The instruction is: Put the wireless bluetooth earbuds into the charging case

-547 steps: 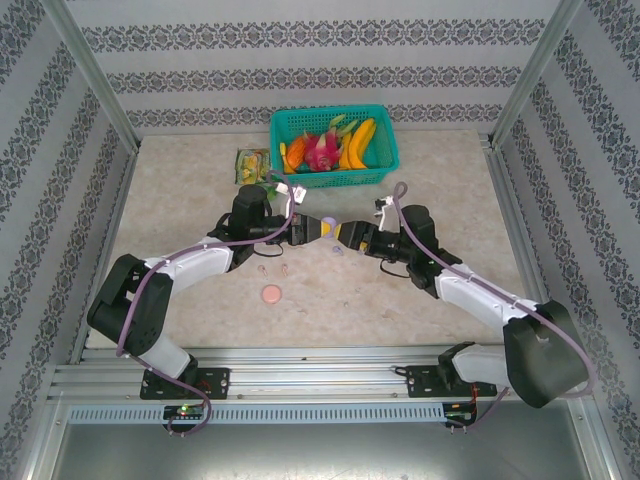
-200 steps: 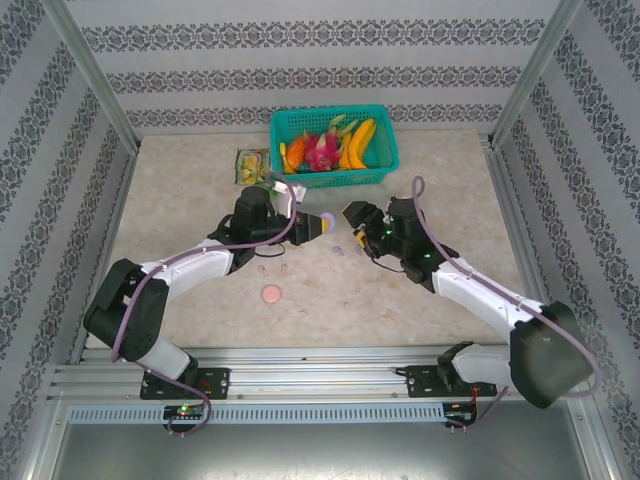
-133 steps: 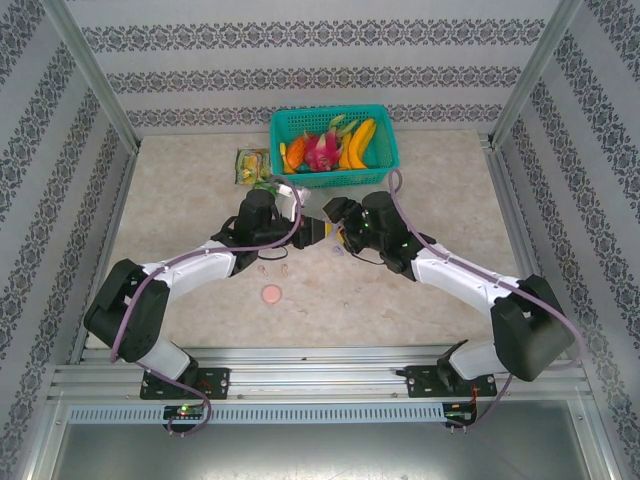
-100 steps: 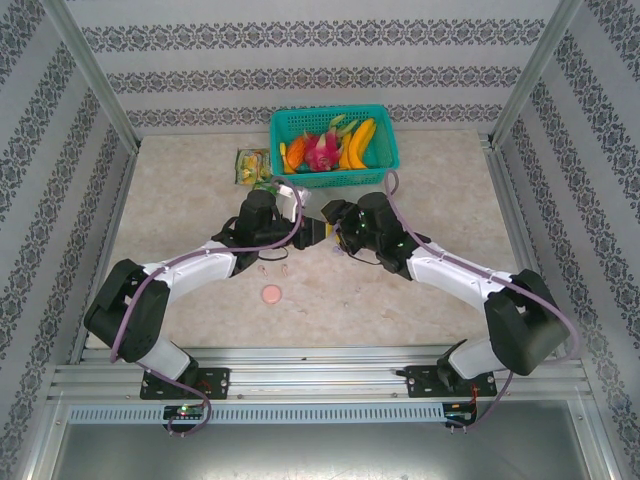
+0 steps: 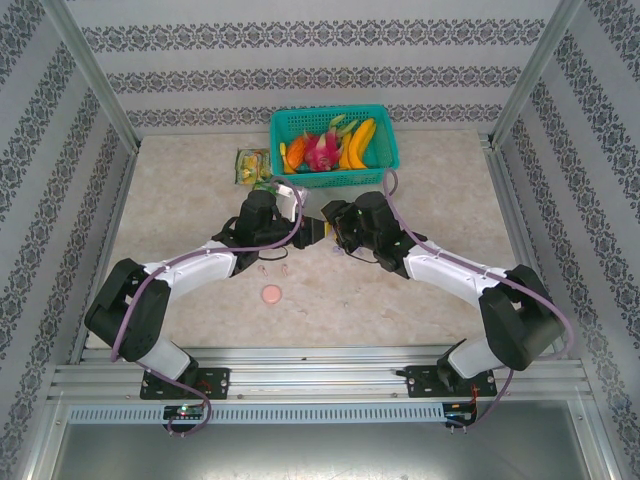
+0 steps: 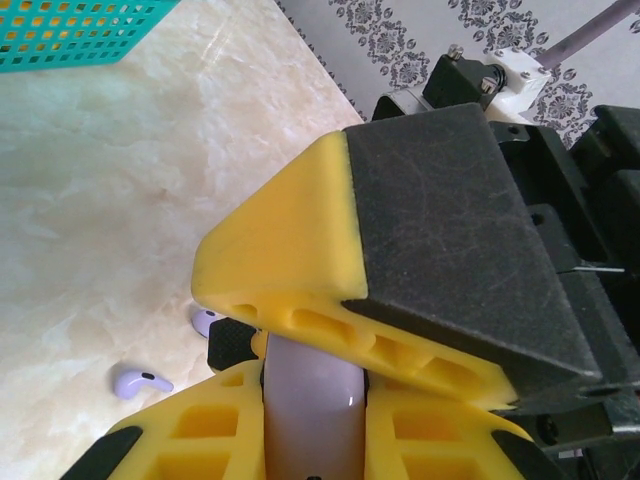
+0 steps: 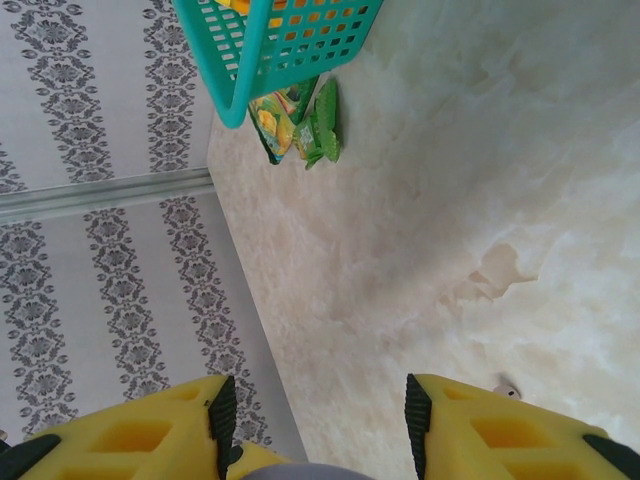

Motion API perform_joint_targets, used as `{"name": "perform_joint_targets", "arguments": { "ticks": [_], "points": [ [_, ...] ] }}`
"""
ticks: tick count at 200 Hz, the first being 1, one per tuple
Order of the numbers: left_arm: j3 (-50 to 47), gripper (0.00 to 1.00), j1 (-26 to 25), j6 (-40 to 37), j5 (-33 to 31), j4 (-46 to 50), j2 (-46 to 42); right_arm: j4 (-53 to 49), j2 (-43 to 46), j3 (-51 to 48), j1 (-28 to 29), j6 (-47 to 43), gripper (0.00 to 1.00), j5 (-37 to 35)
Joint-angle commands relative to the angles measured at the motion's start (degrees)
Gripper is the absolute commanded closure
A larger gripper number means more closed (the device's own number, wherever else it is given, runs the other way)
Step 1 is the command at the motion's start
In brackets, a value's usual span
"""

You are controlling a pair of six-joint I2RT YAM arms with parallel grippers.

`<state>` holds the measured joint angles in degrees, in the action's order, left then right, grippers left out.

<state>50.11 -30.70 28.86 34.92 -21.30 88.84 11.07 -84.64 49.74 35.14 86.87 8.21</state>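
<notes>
Lilac earbuds point(image 6: 140, 381), two, loose on table point(image 6: 90, 210), outside case. Lilac case point(image 6: 310, 395) clamped edge-on in left pincer point(image 6: 310, 445). Right pincer point(image 7: 320, 425) part-wide astride same case; grip not discernible. Teal basket point(image 5: 335, 175) beyond.

Bright even light fr. above, soft shadows, faint sheen on table point(image 6: 110, 170).
</notes>
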Motion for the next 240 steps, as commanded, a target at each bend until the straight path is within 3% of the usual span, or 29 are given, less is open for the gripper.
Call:
{"name": "perform_joint_targets", "arguments": {
  "ticks": [1,39,73,199,211,240],
  "points": [
    [-0.11,0.78,-0.77,-1.84,0.37,-1.64,-0.09,1.71,-0.81,0.89,0.79,0.58,0.62,-0.92],
    [-0.41,0.63,-0.5,-2.23,-0.06,-1.15,-1.28,1.74,-0.43,-0.4,0.1,0.69,0.63,-1.14],
    [-0.36,0.6,-0.15,-1.96,0.57,-1.21,-1.92,1.76,0.21,-1.33,-0.46,0.76,0.63,-1.27],
    [-0.45,0.83,0.02,-0.82,1.39,-2.52,-2.32,2.2,0.27,-2.47,-1.19,1.02,0.62,-0.83],
    [-0.45,0.87,0.01,-0.68,1.43,-2.68,-2.27,2.44,0.29,-2.51,-1.29,0.93,0.58,-0.82],
    [-0.48,0.91,0.0,-0.65,1.47,-2.63,-2.1,3.91,2.1,-3.1,-2.88,-1.53,0.28,0.63]
  ]
}}
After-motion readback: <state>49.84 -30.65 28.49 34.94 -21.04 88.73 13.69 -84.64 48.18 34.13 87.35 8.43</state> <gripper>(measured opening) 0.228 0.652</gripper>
